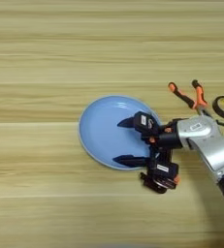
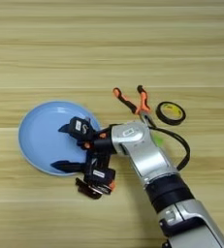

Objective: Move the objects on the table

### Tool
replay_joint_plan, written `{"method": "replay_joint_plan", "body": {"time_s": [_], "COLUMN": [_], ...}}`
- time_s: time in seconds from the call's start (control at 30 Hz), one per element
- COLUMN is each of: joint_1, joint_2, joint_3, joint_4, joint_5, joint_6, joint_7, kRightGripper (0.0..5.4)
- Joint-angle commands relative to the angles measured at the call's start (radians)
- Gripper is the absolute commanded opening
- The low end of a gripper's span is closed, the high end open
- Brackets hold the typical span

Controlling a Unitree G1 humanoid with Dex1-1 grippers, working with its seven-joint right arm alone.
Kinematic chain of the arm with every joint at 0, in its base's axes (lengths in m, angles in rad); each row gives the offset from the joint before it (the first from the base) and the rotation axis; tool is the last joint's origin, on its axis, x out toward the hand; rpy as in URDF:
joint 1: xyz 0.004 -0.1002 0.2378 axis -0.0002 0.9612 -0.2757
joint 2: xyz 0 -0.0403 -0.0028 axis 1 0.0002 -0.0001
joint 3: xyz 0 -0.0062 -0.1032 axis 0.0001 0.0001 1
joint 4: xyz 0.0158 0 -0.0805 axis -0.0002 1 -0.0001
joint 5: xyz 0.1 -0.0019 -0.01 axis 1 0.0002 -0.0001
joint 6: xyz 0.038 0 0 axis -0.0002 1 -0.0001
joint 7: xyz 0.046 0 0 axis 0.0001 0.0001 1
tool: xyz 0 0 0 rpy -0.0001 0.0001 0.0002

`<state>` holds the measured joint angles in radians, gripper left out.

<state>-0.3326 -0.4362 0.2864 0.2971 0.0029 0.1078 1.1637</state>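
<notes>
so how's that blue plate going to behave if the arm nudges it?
The blue plate looks rigid and shallow, lying flat on the table, so it would probably slide rather than tip or roll. Its smooth surface may be slippery. The gripper has open fingers over its right side; pressing on the rim could lift the far edge.

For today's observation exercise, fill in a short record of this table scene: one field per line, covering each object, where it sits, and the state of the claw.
surface: wooden table
plate: light blue, round, flat on the table
claw: two black fingers spread apart over the plate's right part, holding nothing
pliers: orange-and-black handles, behind the arm, right of the plate
tape roll: black ring with a yellow centre, right of the pliers
</notes>
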Motion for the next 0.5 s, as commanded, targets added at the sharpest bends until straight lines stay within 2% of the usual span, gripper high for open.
{"method": "replay_joint_plan", "body": {"time_s": [0.03, 0.5], "joint_1": [-0.019, 0.007], "joint_2": [-0.036, -0.049], "joint_3": [-0.005, 0.000], "joint_4": [-0.042, -0.118], "joint_5": [-0.004, 0.002], "joint_6": [0.006, 0.019], "joint_7": [-0.014, -0.007], "kRightGripper": [5.38, 5.38]}}
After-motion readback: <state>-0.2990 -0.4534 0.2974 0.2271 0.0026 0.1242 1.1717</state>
